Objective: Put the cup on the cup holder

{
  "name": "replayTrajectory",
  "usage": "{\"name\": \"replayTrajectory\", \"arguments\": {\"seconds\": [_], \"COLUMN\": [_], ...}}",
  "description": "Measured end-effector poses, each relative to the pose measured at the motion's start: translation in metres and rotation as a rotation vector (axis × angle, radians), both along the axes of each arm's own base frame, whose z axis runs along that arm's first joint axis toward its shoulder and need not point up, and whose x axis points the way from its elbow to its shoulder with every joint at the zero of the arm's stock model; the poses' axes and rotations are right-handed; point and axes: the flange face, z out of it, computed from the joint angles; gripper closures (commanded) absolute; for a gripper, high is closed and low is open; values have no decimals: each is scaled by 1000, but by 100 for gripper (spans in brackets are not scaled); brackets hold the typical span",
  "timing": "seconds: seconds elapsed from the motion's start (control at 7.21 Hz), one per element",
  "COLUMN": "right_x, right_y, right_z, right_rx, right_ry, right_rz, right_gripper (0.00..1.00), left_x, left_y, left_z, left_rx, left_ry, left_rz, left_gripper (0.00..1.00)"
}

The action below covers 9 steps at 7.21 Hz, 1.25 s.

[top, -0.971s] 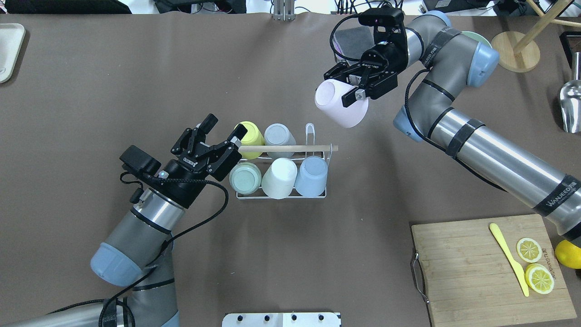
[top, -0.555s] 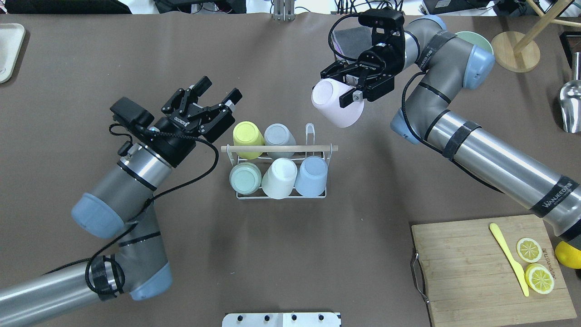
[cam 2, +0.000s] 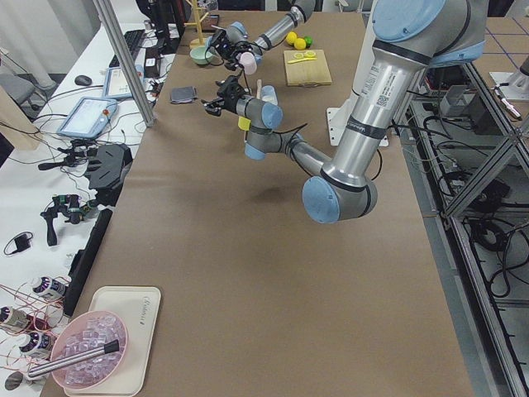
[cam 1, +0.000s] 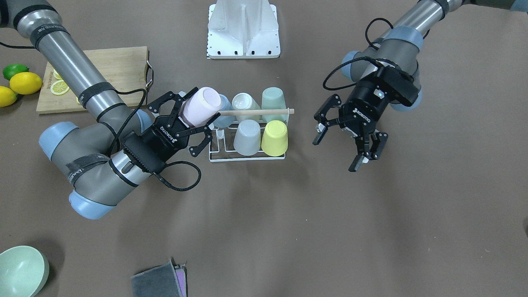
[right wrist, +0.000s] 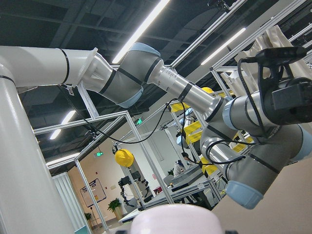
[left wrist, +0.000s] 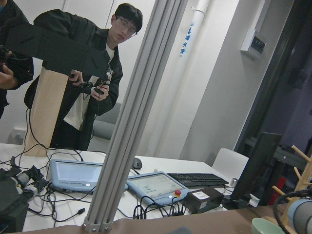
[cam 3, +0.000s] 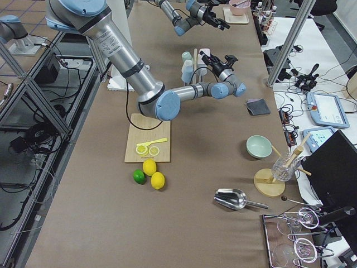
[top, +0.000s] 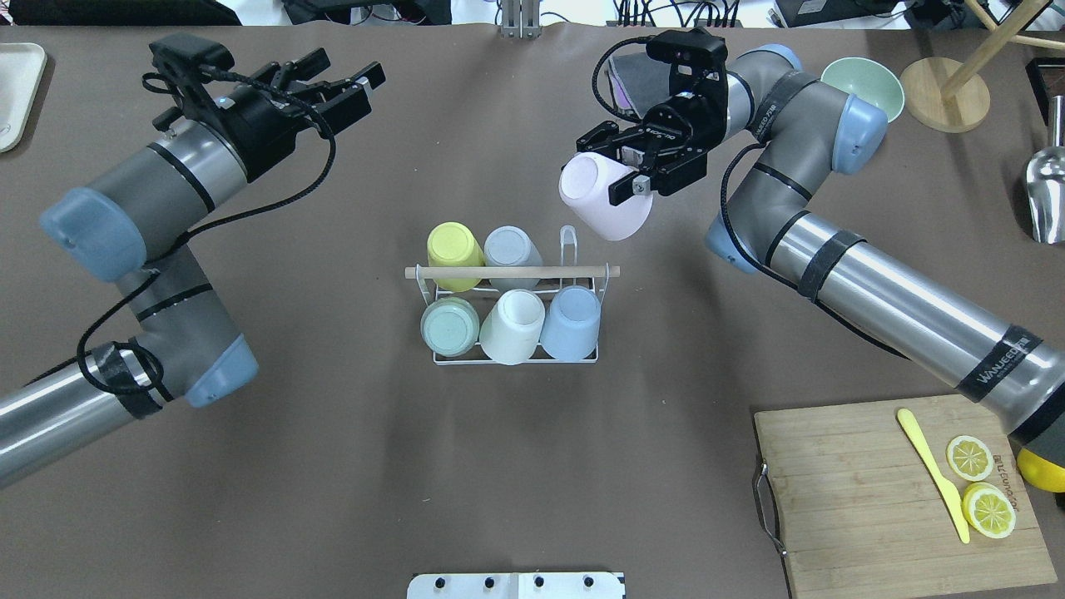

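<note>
The cup holder (top: 516, 362), a white wire rack with a wooden rod (top: 512, 272) across its top, stands mid-table and carries several upturned cups. One upright prong (top: 567, 241) at its far right corner is bare. My right gripper (top: 620, 177) is shut on a pale pink cup (top: 601, 200), tilted, in the air just beyond and to the right of that corner. In the front view the pink cup (cam 1: 200, 106) hangs beside the rack's end (cam 1: 247, 160). My left gripper (top: 348, 71) is open and empty, far off at the back left.
A cutting board (top: 857, 499) with lemon slices and a yellow knife lies at the front right. A green bowl (top: 865, 81), a wooden stand (top: 944, 104), a metal scoop (top: 1044, 187) and a folded cloth (top: 636, 71) are at the back right. A tray (top: 17, 91) is at the far left.
My left arm has swung away from the rack's left end to the back left, its gripper still open. My right gripper has carried the pink cup slightly left.
</note>
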Motion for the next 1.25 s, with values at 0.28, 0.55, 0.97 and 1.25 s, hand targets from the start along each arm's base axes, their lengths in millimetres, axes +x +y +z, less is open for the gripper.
{"name": "replayTrajectory", "arguments": {"seconds": [0.28, 0.55, 0.97, 1.25], "right_x": [-8, -13, -14, -16], "right_y": [4, 6, 4, 1], "right_z": [-4, -12, -23, -17], "right_rx": [-1, -5, -4, -3], "right_ry": [-8, -25, -58, -69], "right_rz": [-13, -24, -18, 6], "right_gripper": [64, 64, 64, 64], "left_x": [-36, -70, -118, -151], "left_y": [-39, -67, -102, -119], "left_z": [26, 56, 103, 131], "left_rx": [-93, -213, -432, -536], "left_ry": [-117, -219, -336, -377], "left_rz": [34, 76, 158, 207], "left_gripper": [2, 2, 2, 2]}}
